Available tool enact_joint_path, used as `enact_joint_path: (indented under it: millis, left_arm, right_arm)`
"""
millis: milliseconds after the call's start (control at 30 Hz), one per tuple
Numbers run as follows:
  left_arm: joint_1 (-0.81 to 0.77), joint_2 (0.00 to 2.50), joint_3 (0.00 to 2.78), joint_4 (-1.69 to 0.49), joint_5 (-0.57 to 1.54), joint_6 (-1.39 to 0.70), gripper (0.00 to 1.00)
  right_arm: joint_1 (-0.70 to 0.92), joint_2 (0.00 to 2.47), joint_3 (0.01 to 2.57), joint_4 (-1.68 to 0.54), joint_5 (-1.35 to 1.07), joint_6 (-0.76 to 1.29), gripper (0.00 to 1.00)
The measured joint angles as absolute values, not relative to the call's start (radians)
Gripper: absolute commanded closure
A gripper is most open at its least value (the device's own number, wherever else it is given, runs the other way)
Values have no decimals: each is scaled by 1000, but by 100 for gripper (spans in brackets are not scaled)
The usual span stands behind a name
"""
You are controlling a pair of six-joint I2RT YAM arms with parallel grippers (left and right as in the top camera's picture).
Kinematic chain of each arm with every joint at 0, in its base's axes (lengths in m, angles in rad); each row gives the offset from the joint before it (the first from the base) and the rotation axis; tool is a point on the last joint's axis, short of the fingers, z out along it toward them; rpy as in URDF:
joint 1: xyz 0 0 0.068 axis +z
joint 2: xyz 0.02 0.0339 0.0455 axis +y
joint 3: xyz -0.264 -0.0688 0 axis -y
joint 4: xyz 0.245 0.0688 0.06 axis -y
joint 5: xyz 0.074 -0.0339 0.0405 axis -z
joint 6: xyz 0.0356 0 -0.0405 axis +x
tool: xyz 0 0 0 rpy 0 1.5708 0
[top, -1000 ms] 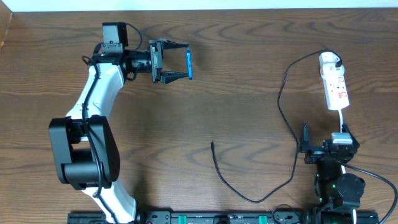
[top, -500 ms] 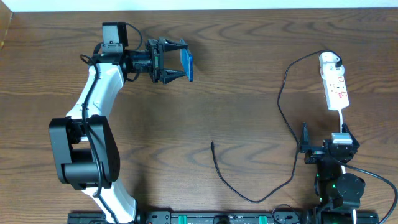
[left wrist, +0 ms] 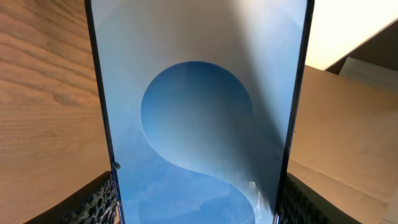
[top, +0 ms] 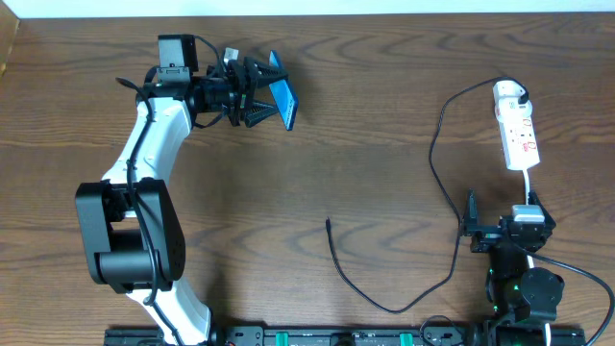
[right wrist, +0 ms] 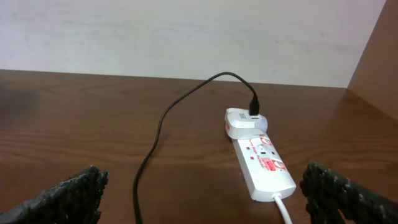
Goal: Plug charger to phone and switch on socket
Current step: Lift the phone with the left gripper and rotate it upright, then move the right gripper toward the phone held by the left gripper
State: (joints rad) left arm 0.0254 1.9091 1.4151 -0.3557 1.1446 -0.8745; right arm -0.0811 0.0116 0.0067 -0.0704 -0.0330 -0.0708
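Observation:
My left gripper is shut on the phone, a slim phone with a bright blue screen, and holds it tilted above the far left of the table. The screen fills the left wrist view, between the two fingers. The charger cable is thin and black; its loose connector tip lies mid-table. Its white plug sits in the socket, a white power strip with red markings at the far right, also in the right wrist view. My right gripper is open and empty, near the socket's front end.
The socket's white lead runs toward the right arm's base. A black rail lines the front edge. A pale wall rises behind the table.
My left gripper has rolled, turning the phone from edge-on to tilted with its blue screen showing. The right arm, cable and socket have not moved.

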Motion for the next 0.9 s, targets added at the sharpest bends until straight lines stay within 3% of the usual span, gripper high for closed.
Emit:
enact_joint_path:
  millis: [533, 700, 900]
  left_arm:
    - [25, 1909, 1415, -355, 1144, -855, 92]
    - [25, 1909, 1415, -355, 1141, -852, 93]
    - [25, 1909, 1415, -356, 1138, -841, 93]
  right_arm:
    - [-81, 19, 58, -32, -33, -69, 1]
    - [-81, 153, 262, -44, -33, -66, 1]
    - [-81, 523, 594, -191, -92, -62, 1]
